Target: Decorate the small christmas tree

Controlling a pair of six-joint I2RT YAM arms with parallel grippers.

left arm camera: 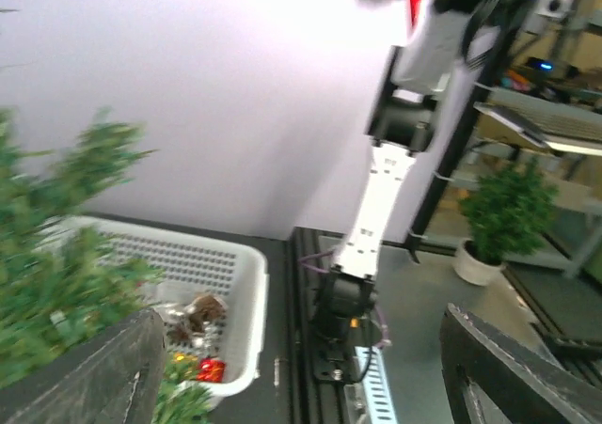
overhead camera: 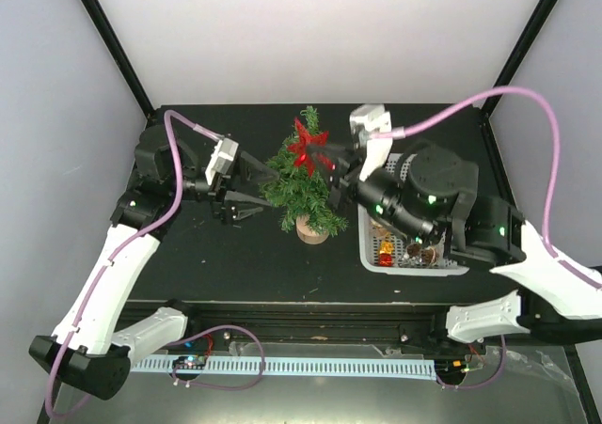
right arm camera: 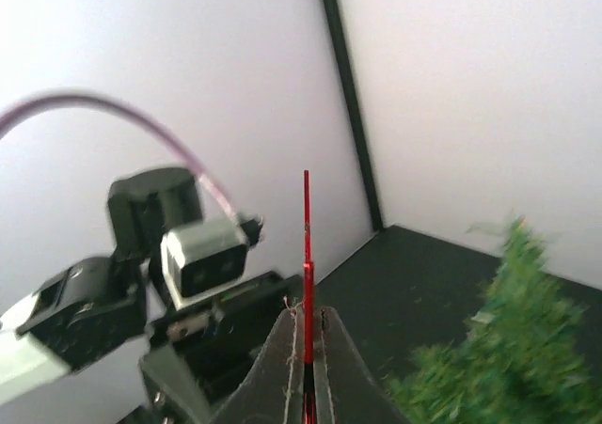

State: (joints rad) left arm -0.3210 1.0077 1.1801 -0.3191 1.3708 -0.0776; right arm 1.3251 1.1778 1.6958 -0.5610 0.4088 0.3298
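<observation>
The small christmas tree point(overhead camera: 303, 191) stands mid-table on its round wooden base point(overhead camera: 312, 228). A red star ornament point(overhead camera: 308, 149) is held in the air near the tree's top, and my right gripper point(overhead camera: 331, 163) is shut on it from the right. In the right wrist view the star point(right arm camera: 306, 245) shows edge-on as a thin red strip clamped between the jaws of the right gripper point(right arm camera: 306, 313), with the tree point(right arm camera: 499, 349) at lower right. My left gripper point(overhead camera: 263, 191) stands open just left of the tree. Nothing lies between the fingers of the left gripper point(left arm camera: 296, 325), and tree branches point(left arm camera: 56, 274) fill that view's left side.
A white basket point(overhead camera: 369, 255) at the right of the tree holds several small ornaments, some red and some brown; it also shows in the left wrist view point(left arm camera: 246, 283). The right arm's bulk hangs over the basket. The table's black back edge runs behind the tree.
</observation>
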